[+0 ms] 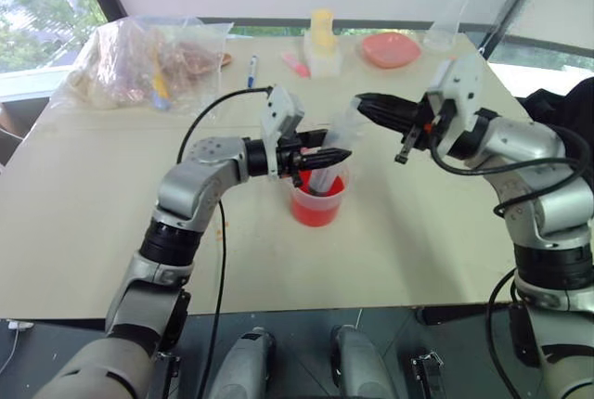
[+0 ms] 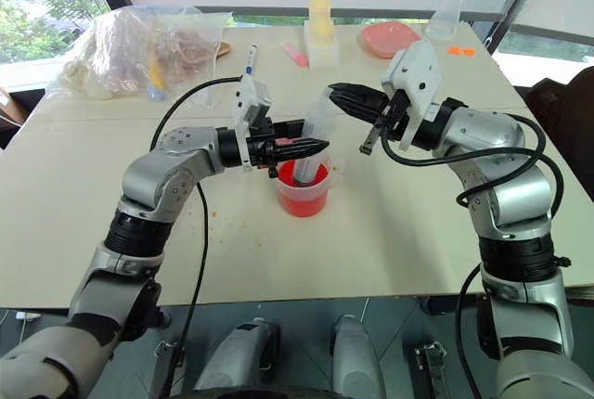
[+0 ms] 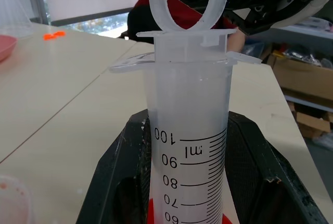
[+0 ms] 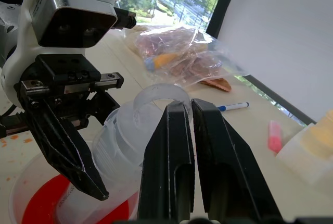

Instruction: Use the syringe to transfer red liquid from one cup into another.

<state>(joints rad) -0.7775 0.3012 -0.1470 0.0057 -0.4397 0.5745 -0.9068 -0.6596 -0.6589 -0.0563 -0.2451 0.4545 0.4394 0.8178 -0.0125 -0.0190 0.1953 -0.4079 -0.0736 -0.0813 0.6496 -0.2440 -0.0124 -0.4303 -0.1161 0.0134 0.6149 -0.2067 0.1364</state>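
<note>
Both grippers work mid-desk: left gripper (image 2: 295, 148) clamps the syringe (image 3: 188, 146) standing in the cup (image 2: 303, 197) of red liquid (image 2: 301, 204); right gripper (image 4: 190, 130), fingers together, pinches its plunger ring (image 3: 188, 0).

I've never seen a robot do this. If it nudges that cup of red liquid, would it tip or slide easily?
Probably it would slide before tipping: the cup looks wide and squat, with red liquid low inside weighting its base. Its thin clear plastic likely flexes if squeezed. The syringe standing in it, held by the left gripper, could lever it sideways.
</note>
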